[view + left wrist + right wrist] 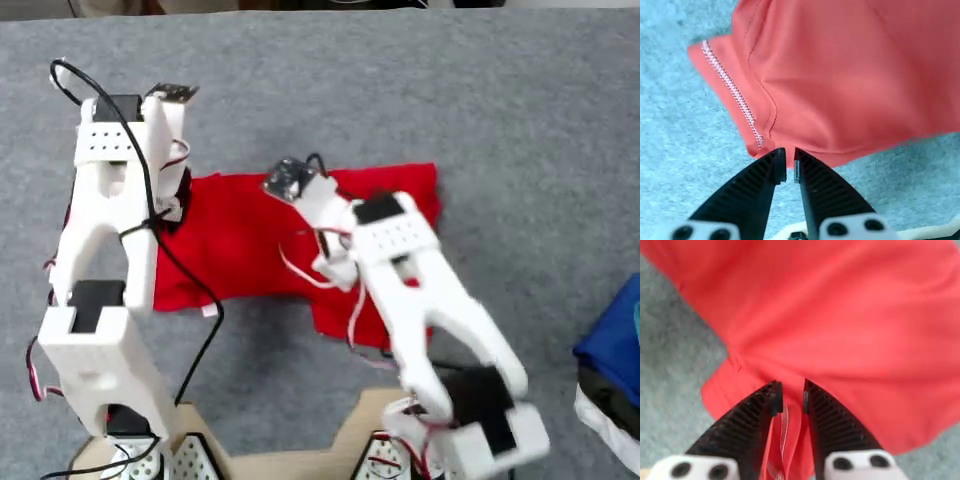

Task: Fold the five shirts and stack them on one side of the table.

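A red shirt [250, 240] lies partly folded on the grey table [500, 120]. My left gripper [172, 205] hangs over the shirt's left edge. In the left wrist view the left gripper [789, 162] is nearly shut over the hem of the red shirt [840, 75], next to a white-stitched seam [732, 92]. My right gripper [330, 262] sits at the shirt's near middle. In the right wrist view the right gripper [789, 395] is closing on a fold of the red shirt [840, 315], with a white label strip [784, 427] between its fingers.
A stack of folded clothes [610, 350], blue on top with dark and white layers below, sits at the table's right edge. The arms' wooden base [300, 460] is at the front edge. A black cable [190, 280] trails across the shirt's left part.
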Motion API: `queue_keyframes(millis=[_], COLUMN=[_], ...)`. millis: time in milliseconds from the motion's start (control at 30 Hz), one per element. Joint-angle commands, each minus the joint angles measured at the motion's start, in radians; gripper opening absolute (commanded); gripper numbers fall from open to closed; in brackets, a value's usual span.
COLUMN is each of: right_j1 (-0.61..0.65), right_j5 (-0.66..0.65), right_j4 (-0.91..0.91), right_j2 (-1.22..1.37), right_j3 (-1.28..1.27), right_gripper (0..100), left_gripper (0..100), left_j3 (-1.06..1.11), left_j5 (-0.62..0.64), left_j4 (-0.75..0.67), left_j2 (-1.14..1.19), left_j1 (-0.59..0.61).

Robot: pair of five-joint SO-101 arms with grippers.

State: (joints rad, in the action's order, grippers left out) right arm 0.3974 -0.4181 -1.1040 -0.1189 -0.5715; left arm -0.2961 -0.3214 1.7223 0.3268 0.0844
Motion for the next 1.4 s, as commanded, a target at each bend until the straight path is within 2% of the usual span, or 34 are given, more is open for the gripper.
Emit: queue_keyframes(millis=[0,133,467,833,1067,1167,1267,1367], right_j1=[0.015,0.016,0.01,0.107,0.15,0.051,-0.116,-0.214], right_j5=[0.014,0.012,0.012,0.032,0.031,0.028,-0.034,-0.1], right_j4=[0.015,-0.051,-0.196,-0.17,-0.176,-0.209,-0.238,-0.238], right_j2=[0.131,0.206,0.193,-0.05,-0.091,-0.127,-0.16,-0.131], right_j3=[0.124,0.168,0.159,-0.116,-0.154,-0.062,0.105,0.255], right_gripper=[8.7,4.1,3.9,3.8,4.0,4.0,3.7,3.7], left_gripper=[4,4,4,4,4,4,4,4], left_j3=[-0.032,-0.041,-0.041,-0.041,-0.043,-0.071,-0.173,-0.284], left_j5=[0.025,0.021,0.02,0.02,0.025,0.057,0.152,0.219], left_j4=[-0.014,-0.014,-0.014,-0.014,-0.014,-0.012,-0.012,-0.014], left_j2=[0.041,0.096,0.108,0.108,0.107,0.107,0.11,0.116], left_j1=[0.006,0.031,0.049,0.048,0.049,0.054,0.074,0.071])
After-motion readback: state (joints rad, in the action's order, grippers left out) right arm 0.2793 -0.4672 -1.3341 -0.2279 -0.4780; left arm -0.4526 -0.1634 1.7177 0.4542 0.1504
